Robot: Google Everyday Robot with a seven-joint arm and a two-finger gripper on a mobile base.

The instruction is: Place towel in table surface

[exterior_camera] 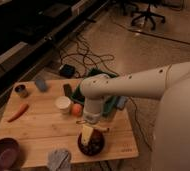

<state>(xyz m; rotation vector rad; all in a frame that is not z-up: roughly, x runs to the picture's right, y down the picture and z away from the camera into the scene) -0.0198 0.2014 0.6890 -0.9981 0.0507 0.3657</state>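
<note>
A grey crumpled towel [59, 159] lies at the front edge of the wooden table [43, 130], left of centre. My gripper [88, 133] hangs straight down from the white arm [138, 82], right above a small dark red bowl [91, 144] near the table's front. The gripper is to the right of the towel and a little behind it, apart from it. A pale yellowish piece shows at the gripper's tip over the bowl; I cannot tell what it is.
On the table are a carrot [18, 112], a metal can [21, 90], a blue sponge [40, 84], a white cup [63, 104], an orange [77, 109], a green tray [82, 93] and a purple bowl [5, 154]. Cables [83, 57] lie on the floor behind.
</note>
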